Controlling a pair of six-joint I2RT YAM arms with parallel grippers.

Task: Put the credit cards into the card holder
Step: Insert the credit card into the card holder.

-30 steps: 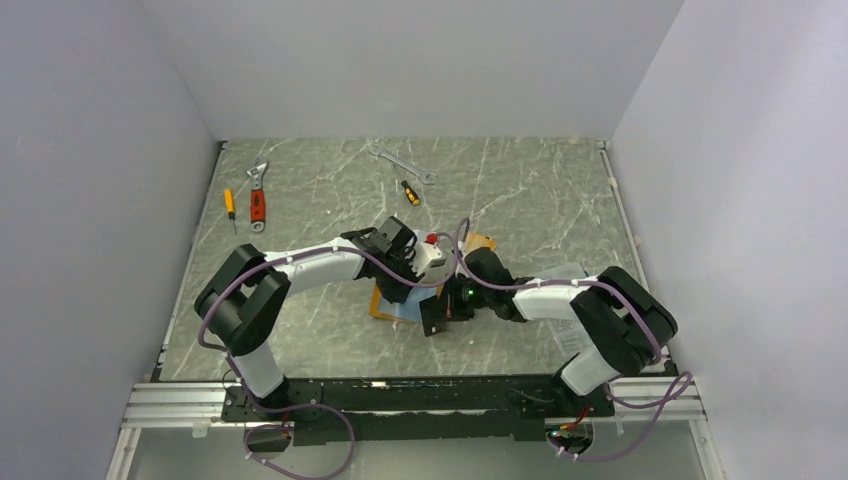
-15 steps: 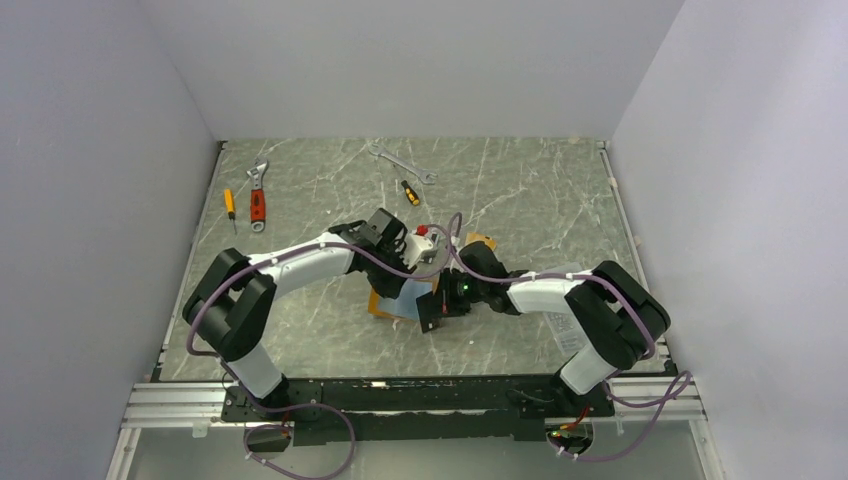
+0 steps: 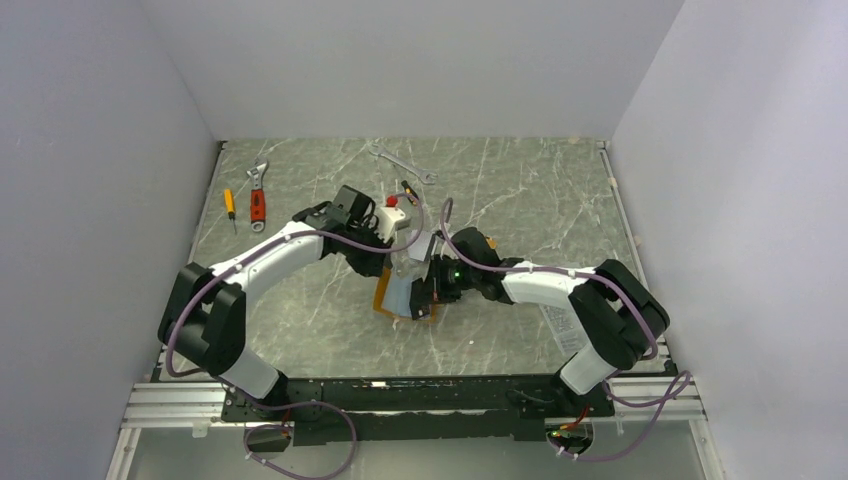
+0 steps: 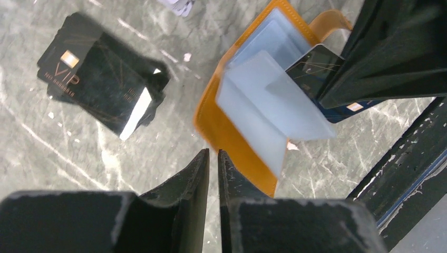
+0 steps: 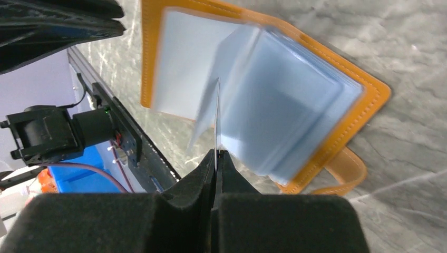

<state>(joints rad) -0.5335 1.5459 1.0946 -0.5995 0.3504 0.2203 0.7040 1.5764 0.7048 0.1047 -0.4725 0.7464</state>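
Card holder [image 4: 224, 132]: it lies open on the desk [image 3: 520, 190], near the middle and between the 2 arms. Its orange cover is spread flat and its clear pockets [image 4: 274, 113] are fanned upward. In the left wrist view we see the snap tab [image 4: 329, 21] projecting from the holder's edge beside the right gripper.

Right gripper [image 5: 216, 155]: the fingers are pressed fully together on 1 dark credit card [image 4: 313, 66]. In the right wrist view we see this card edge-on as a thin line rising from the fingertips. Its free end reaches over the clear pockets. We cannot tell whether it sits inside a pocket or only rests against the leaves.

Left gripper [image 4: 213, 154]: the fingers are parted by a narrow slit and nothing sits between them. The gripper hangs over bare desk just beside the holder's orange cover and does not touch it.

Stack of black credit cards [image 4: 97, 79]: it lies on the desk, apart from the holder. We read gold "VIP" lettering on the top card.

Other items: a red-handled wrench [image 3: 257, 200], a yellow screwdriver [image 3: 229, 204] and a silver spanner [image 3: 405, 163] lie toward the far side of the desk, well apart from the holder.
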